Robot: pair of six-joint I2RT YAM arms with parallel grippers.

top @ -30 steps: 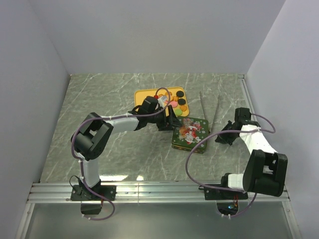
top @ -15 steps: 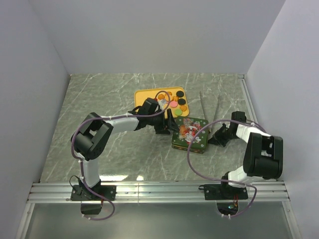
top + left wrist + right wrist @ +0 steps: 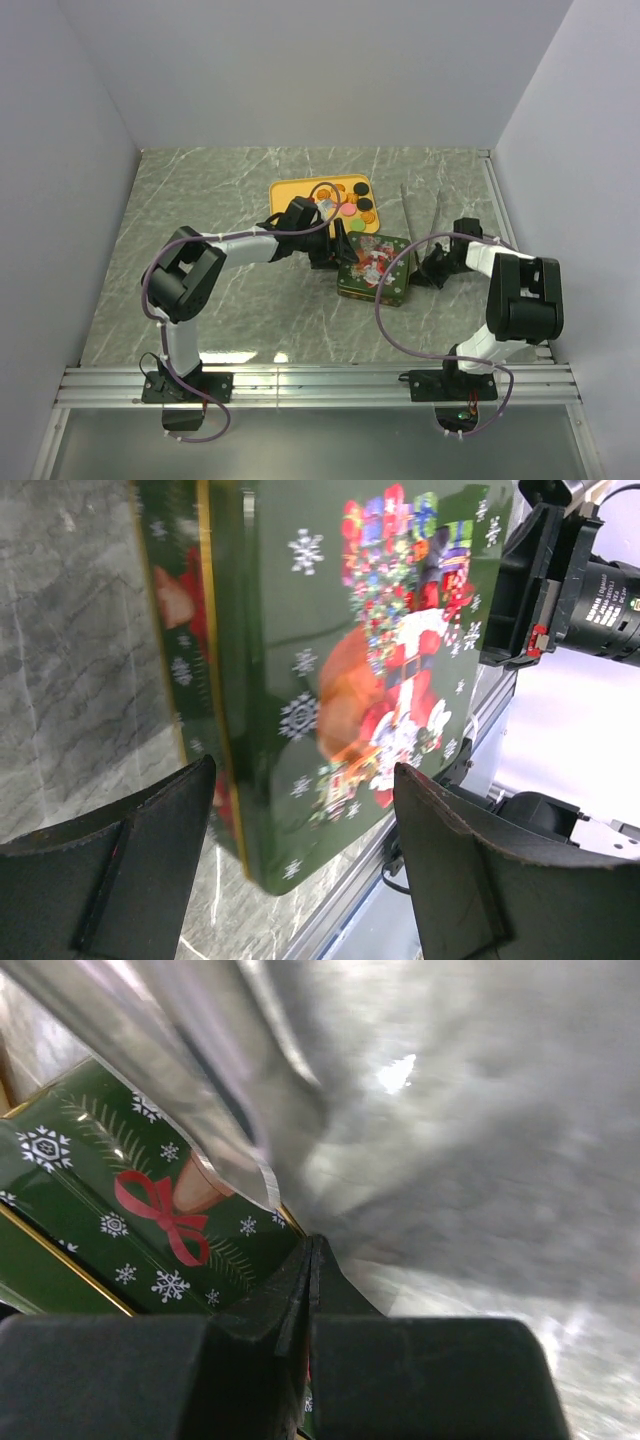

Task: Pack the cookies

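Observation:
The cookies [image 3: 350, 207] lie on a yellow tray [image 3: 290, 191] at the back middle: orange, pink, green and black rounds. A green Christmas tin [image 3: 373, 268] with its lid on sits just in front of the tray. My left gripper [image 3: 337, 250] is open at the tin's left edge. In the left wrist view the tin [image 3: 330, 650] fills the frame beyond the spread fingers [image 3: 120, 880]. My right gripper [image 3: 430, 270] is shut and empty, its tips [image 3: 312, 1252] against the tin's right side wall [image 3: 90, 1200].
Metal tongs [image 3: 421, 213] lie right of the tray, behind my right gripper; a blurred silvery strip [image 3: 190, 1100] crosses the right wrist view. The table's right edge and side wall stand close to the right arm.
My right gripper has swung left to the tin's right side. The tin has slid a little left. My left gripper has shifted slightly toward the tin.

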